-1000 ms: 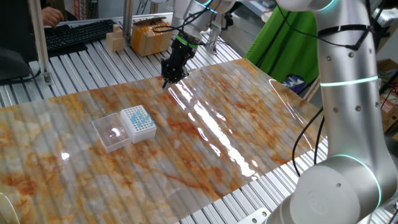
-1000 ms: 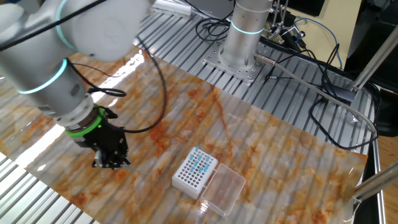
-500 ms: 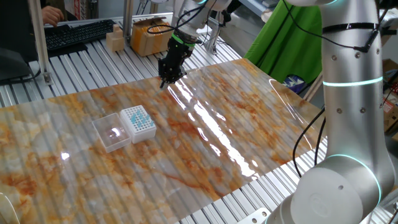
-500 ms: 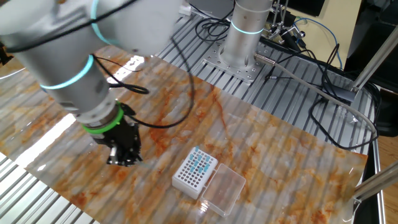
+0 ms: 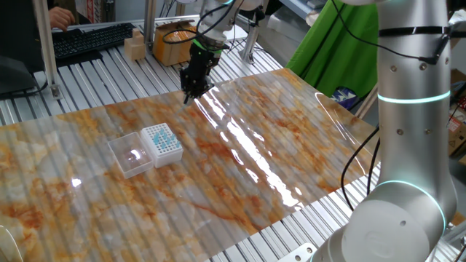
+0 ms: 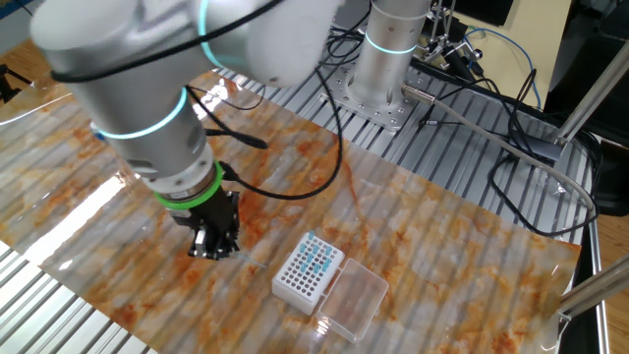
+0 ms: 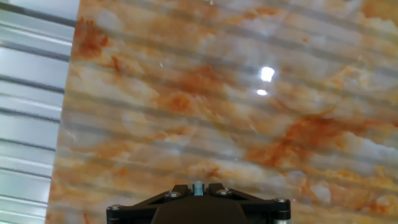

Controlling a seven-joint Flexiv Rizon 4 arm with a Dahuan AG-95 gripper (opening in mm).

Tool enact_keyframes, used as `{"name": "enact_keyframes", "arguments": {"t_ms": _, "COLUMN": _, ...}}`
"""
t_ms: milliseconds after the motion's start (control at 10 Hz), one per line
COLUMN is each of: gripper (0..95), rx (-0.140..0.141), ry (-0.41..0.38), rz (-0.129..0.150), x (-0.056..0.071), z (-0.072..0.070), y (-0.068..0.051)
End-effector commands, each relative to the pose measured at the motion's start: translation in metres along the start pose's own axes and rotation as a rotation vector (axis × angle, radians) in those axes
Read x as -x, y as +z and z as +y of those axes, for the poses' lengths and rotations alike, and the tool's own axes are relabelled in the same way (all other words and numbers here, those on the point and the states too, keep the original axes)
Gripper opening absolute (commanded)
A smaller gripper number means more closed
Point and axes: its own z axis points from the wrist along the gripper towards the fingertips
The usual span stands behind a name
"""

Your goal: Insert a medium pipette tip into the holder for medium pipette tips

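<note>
The holder for medium pipette tips (image 5: 162, 143) is a small white box with a teal-dotted top, its clear lid (image 5: 129, 154) folded open beside it on the marbled sheet. The other fixed view shows the holder (image 6: 308, 272) and lid (image 6: 352, 298) as well. My gripper (image 5: 191, 94) hangs near the sheet's far edge, well apart from the holder and pointing down. In the other fixed view the gripper (image 6: 209, 252) is left of the holder. In the hand view the jaws are shut on the medium pipette tip (image 7: 198, 186), a small pale-blue stub between them.
A cardboard box (image 5: 175, 40), a wooden block (image 5: 135, 47) and a keyboard (image 5: 87, 40) lie beyond the sheet's far edge. Green cloth (image 5: 328, 58) hangs at the right. A second arm's base (image 6: 383, 59) and cables (image 6: 482, 88) stand on the slatted table (image 7: 31, 124).
The arm has carried the shut gripper sideways along the sheet, closer to the holder in the other fixed view. The holder and its lid have not moved.
</note>
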Motion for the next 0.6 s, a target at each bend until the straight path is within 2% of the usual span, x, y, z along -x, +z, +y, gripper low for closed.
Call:
{"name": "enact_keyframes", "arguments": {"t_ms": 100, "gripper": 0.0, "rx": 0.012, "ry": 0.009, "rz": -0.018, "x": -0.007, "z": -0.002, "y": -0.002}}
{"name": "enact_keyframes", "arguments": {"t_ms": 300, "gripper": 0.0, "rx": 0.041, "ry": 0.014, "rz": -0.052, "x": -0.015, "z": -0.005, "y": -0.005}}
{"name": "enact_keyframes", "arguments": {"t_ms": 400, "gripper": 0.0, "rx": 0.053, "ry": 0.007, "rz": -0.075, "x": -0.02, "z": -0.007, "y": -0.006}}
{"name": "enact_keyframes", "arguments": {"t_ms": 600, "gripper": 0.0, "rx": 0.072, "ry": -0.002, "rz": -0.105, "x": -0.026, "z": -0.01, "y": -0.006}}
